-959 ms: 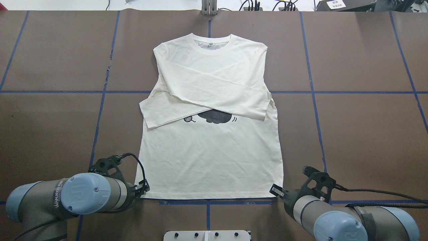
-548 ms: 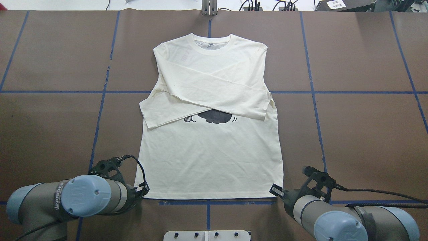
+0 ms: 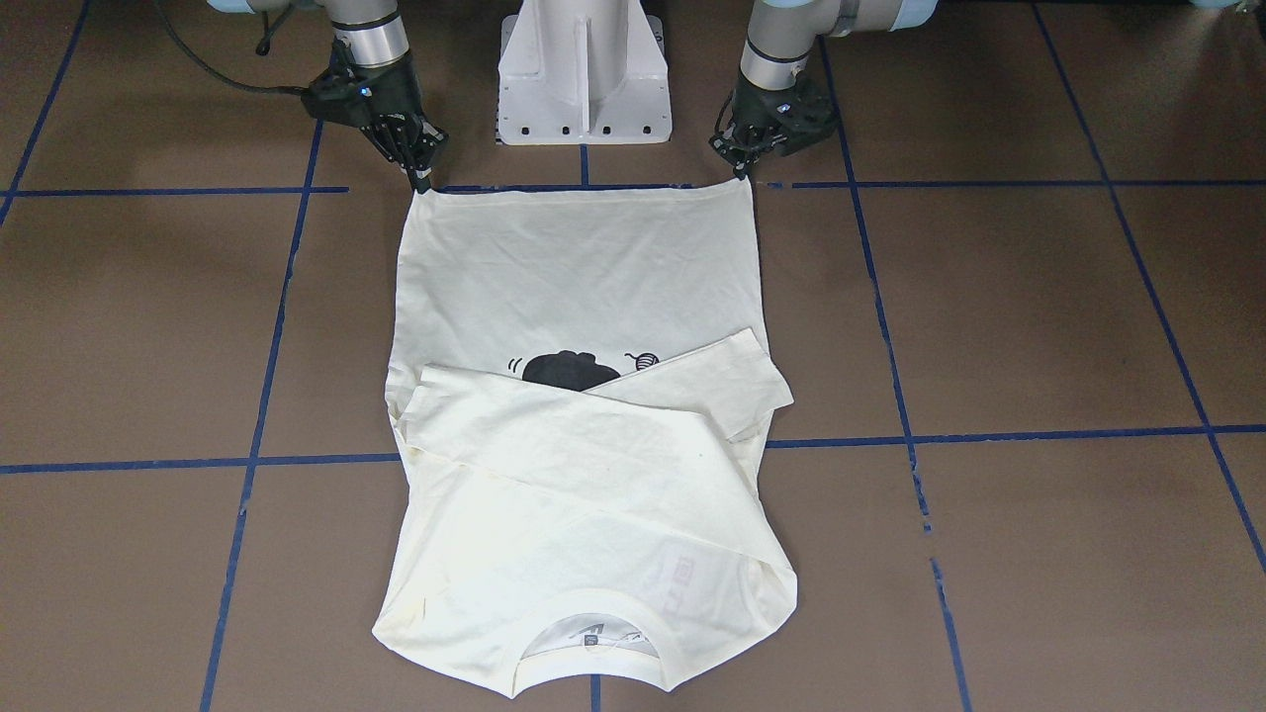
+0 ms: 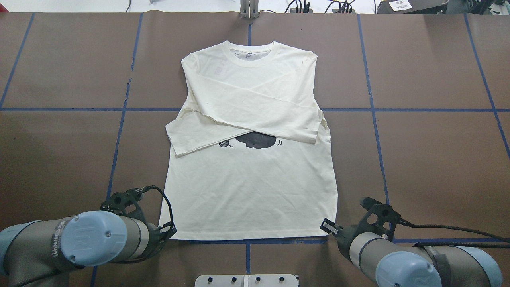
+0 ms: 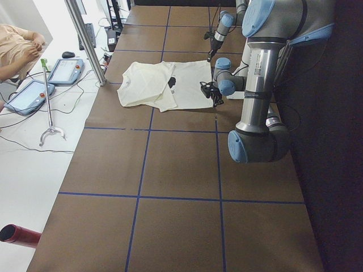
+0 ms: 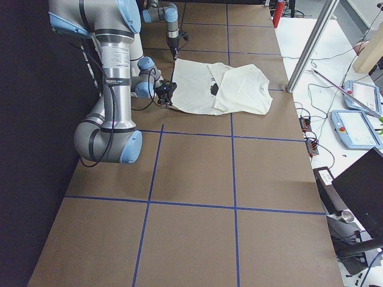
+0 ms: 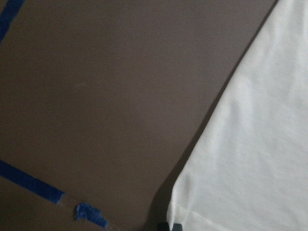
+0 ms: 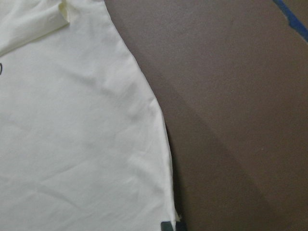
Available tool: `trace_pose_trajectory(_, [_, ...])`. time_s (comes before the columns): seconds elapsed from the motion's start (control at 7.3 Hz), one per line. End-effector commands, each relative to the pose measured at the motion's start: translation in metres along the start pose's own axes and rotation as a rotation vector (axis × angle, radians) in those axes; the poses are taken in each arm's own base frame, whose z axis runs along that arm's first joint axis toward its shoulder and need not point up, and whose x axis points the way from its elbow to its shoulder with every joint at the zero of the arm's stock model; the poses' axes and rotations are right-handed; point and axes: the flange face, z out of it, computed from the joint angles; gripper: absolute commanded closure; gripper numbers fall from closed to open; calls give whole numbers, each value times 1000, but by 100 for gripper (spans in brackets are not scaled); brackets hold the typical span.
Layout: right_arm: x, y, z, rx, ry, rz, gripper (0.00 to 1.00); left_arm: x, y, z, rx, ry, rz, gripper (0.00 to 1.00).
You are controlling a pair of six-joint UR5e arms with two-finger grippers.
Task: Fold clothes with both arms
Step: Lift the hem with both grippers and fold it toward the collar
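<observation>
Brown table (image 4: 59, 159), marked into a grid with blue tape (image 4: 438, 109). Cream long-sleeve T-shirt (image 4: 251, 191) lies flat, print side up, mid-table. Its collar (image 4: 251, 63) is on the side far from the robot. Its hem (image 4: 247, 236) runs along the tape line nearest the white pedestal base (image 3: 582, 69).

Both sleeves are folded over the chest and cross. One sleeve (image 4: 263, 115) runs diagonally on top. The other sleeve's cuff (image 4: 179, 137) sticks out past the shirt's edge on the robot's left. Together they hide most of the black cat print (image 4: 256, 140); only its lower part and a small yarn-ball drawing (image 4: 226, 142) show.

The left gripper (image 3: 740, 170) is down at the hem's left corner, fingers drawn together on the fabric. The right gripper (image 3: 423, 180) is at the hem's right corner, likewise pinching it.

In each wrist view a hem corner meets a dark fingertip at the bottom edge of the frame. Between the two grippers the hem lies flat on the table.
</observation>
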Motion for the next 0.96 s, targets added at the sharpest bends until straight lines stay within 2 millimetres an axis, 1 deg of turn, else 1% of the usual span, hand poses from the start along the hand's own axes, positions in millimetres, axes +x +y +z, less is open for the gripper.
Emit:
trace_pose_trajectory(0.0, [13, 3, -48, -58, -20, -19, 100, -6, 37, -46, -58, 2, 1, 100])
trace_pose_trajectory(0.14, [20, 6, -76, -98, -34, -31, 100, -6, 45, -57, -78, 19, 4, 100])
trace_pose_trajectory(0.27, [18, 0, -77, -86, -38, -26, 100, -5, 46, -55, -79, 18, 15, 100])
trace_pose_trajectory(0.41, [5, -22, -68, -39, -54, -29, 100, 1, 21, -47, -26, 21, -8, 100])
trace_pose_trajectory(0.55, [-41, -52, -51, 21, -104, -93, 100, 43, -33, -60, 57, 99, 79, 100])
trace_pose_trajectory(0.68, [-67, -90, -13, 71, -68, -111, 100, 63, -88, -63, 137, 96, 117, 100])
trace_pose_trajectory(0.82, [-90, -137, 21, 84, -19, -142, 100, 69, -146, -39, 211, 51, 62, 100])
